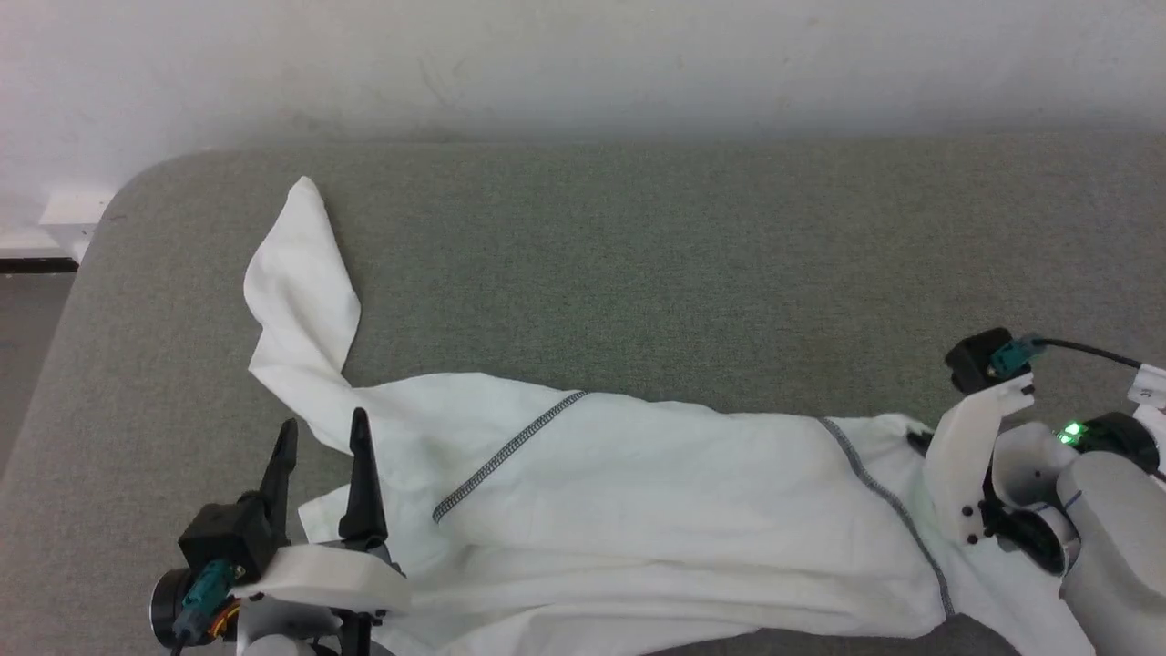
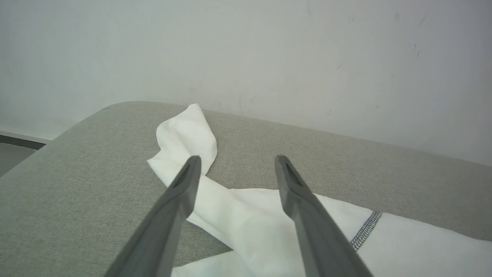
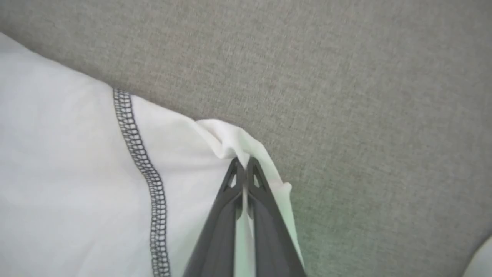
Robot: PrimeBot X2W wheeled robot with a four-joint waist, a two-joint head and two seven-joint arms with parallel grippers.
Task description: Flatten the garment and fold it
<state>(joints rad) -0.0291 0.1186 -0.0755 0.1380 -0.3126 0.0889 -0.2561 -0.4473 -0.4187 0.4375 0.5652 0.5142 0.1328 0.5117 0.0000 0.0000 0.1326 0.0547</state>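
On a grey cushion the shirt lies bunched. Its corner is pinched by the closed right gripper, likely for pulling flat. The left gripper is held wide, empty.

The shirt was thin, soft white cloth, matt, with dark stitched seams. The pad beneath was coarse grey woven fabric. The fingers looked like smooth matt dark plastic.
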